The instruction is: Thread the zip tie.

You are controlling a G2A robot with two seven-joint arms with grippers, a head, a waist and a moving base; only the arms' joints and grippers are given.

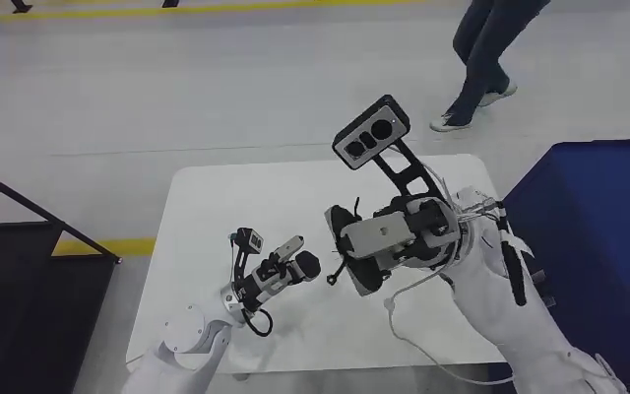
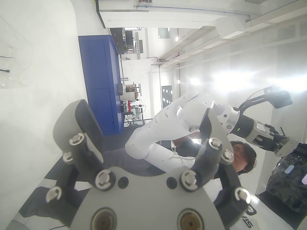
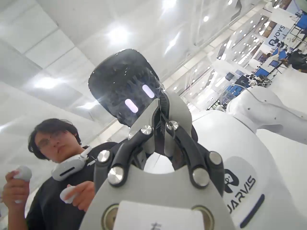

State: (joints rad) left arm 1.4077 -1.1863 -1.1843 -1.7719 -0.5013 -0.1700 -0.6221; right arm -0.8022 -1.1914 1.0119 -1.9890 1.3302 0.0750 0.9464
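Black zip tie (image 3: 165, 120) in right claw (image 3: 160, 106)

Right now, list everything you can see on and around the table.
zip tie: one, black, a thin strand pinched between the right gripper's fingers
table: one, white, beneath both arms
cabinet: one, blue, beside the table
floor lines: two, yellow, on the floor past the table's edge
left gripper: one, grey and black, open and empty, facing the right gripper
right gripper: one, grey and black, shut on the zip tie

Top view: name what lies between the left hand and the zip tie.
In the top view, a gap over bare white table, nothing else: the open left hand faces the zip tie pinched in the right hand.
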